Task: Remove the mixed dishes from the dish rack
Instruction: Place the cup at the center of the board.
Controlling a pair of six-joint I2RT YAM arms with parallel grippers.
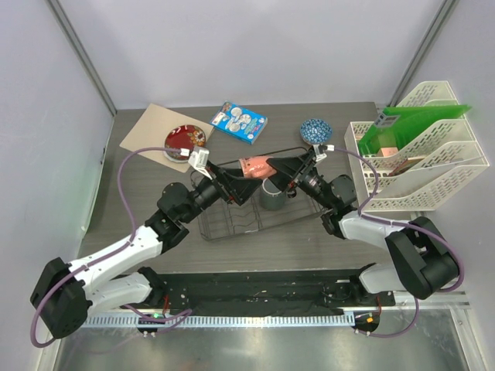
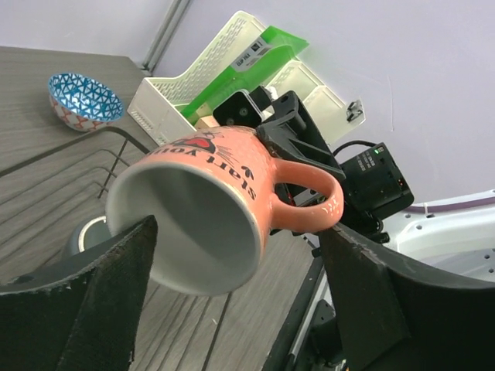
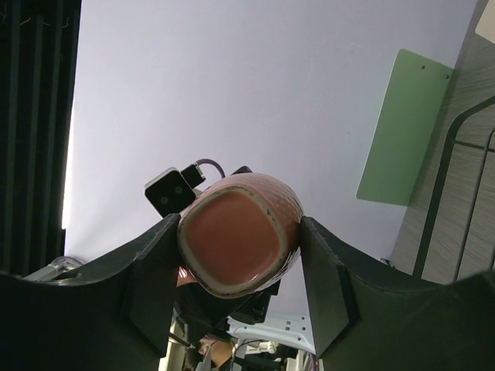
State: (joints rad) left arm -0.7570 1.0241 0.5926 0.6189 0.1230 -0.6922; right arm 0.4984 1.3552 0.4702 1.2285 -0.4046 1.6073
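Pink mug point(image 2: 209, 216): lay on its side in the air above the dish rack point(image 1: 232, 224).
Right gripper point(image 3: 240, 263): clamped on the mug's base end.
Left gripper point(image 2: 240, 259): jaws spread at the mug's mouth, seemingly not pinching it.
Grey mug point(image 1: 271, 195): upside down inside the rack.
Bowl point(image 1: 315, 130), plate point(image 1: 184, 140): on the desk point(image 1: 155, 209) beyond the rack.
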